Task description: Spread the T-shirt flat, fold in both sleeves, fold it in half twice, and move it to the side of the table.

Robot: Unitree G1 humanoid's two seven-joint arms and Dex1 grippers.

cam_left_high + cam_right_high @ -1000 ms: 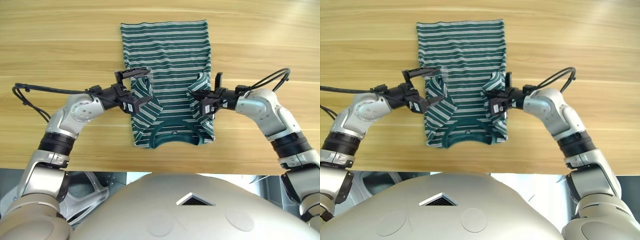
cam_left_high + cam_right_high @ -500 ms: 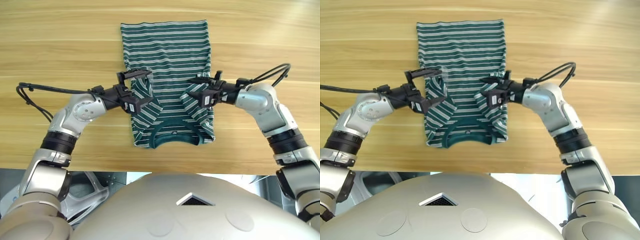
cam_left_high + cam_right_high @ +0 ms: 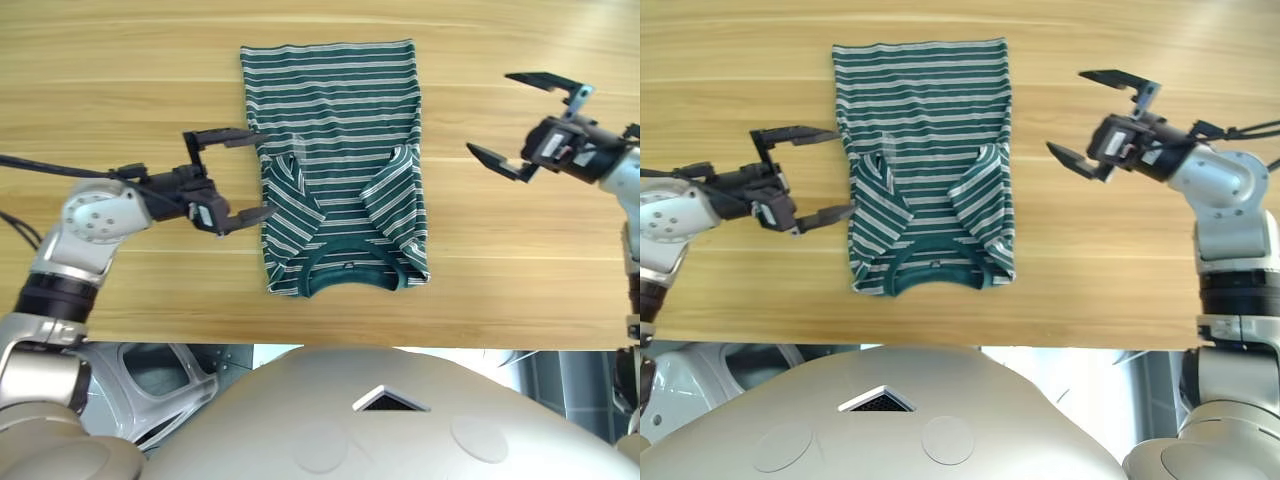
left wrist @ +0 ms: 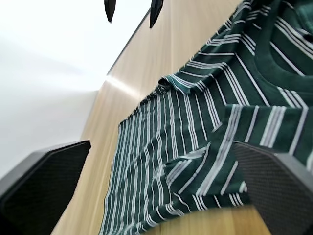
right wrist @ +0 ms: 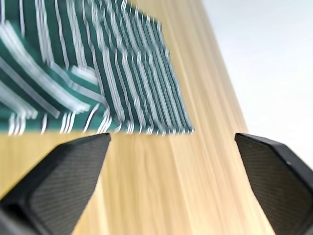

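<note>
Near edge: collar (image 3: pixel 347 270) faced you, with a small tag inside the neckline too small to read. No other writing or brand mark was legible anywhere on the cloth.

Mid: the T-shirt (image 3: pixel 340 120) lay flat on the table (image 3: pixel 120 60), back down. Both sleeves were already folded in, the left sleeve (image 3: pixel 290 195) and right sleeve (image 3: pixel 395 190) slanting towards the middle.

Your left gripper (image 3: pixel 265 171) stood wide open and empty, just beside the shirt's left edge. Your right gripper (image 3: pixel 489 112) was likewise open and holding nothing, well apart from the right edge.

Handling, as I judged it: thin knit, light, limp, no stiffness. It would sag and drag if pinched at one point, and the loose sleeves could slip out.

Far: hem (image 3: pixel 328 47) lay straight. For the half fold you'd do best to pinch two matching corners, each through all layers.
</note>
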